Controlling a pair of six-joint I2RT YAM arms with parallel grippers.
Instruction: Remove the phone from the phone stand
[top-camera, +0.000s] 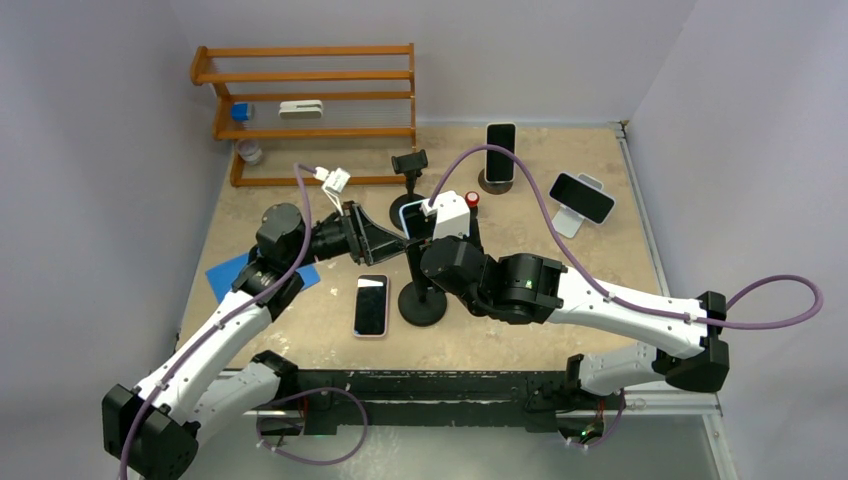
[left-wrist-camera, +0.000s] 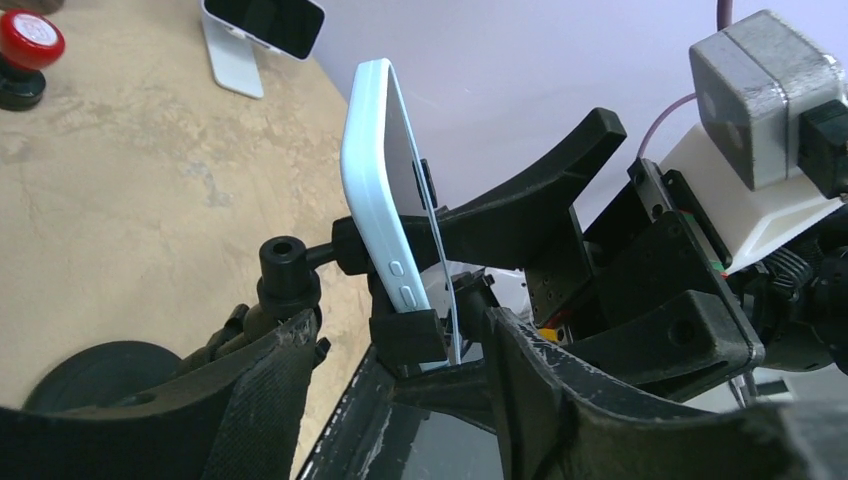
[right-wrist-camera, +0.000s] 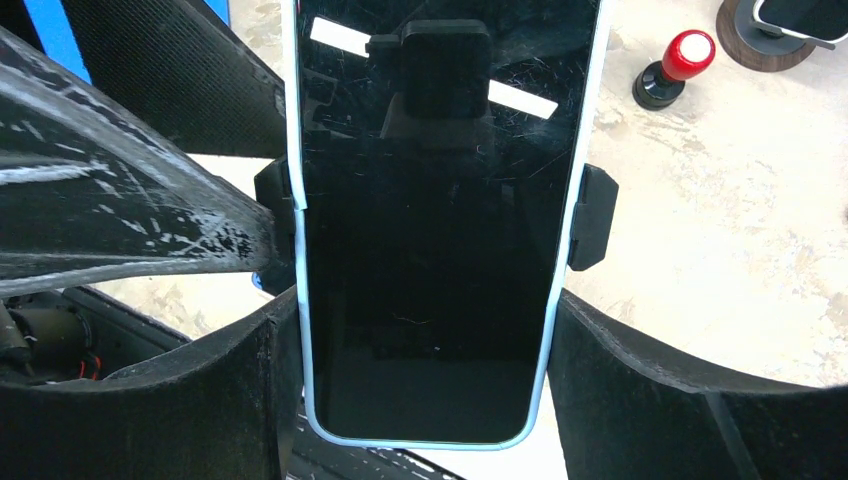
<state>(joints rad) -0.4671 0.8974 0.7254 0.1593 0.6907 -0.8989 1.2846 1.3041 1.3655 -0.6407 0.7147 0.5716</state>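
The phone, dark-screened in a pale blue case, sits upright in the clamp of the black phone stand. In the right wrist view the phone fills the frame, and the stand's side claws hug its edges. My right gripper is shut on the phone, one finger pressed to each long edge near its lower end. In the left wrist view the phone shows edge-on. My left gripper stands astride the clamp block; bare table shows between one finger and the block.
Another phone lies flat beside the stand's base. At the back are a phone on a round stand, one on a white stand, an empty black stand and a red-topped stamp. A wooden rack stands far left.
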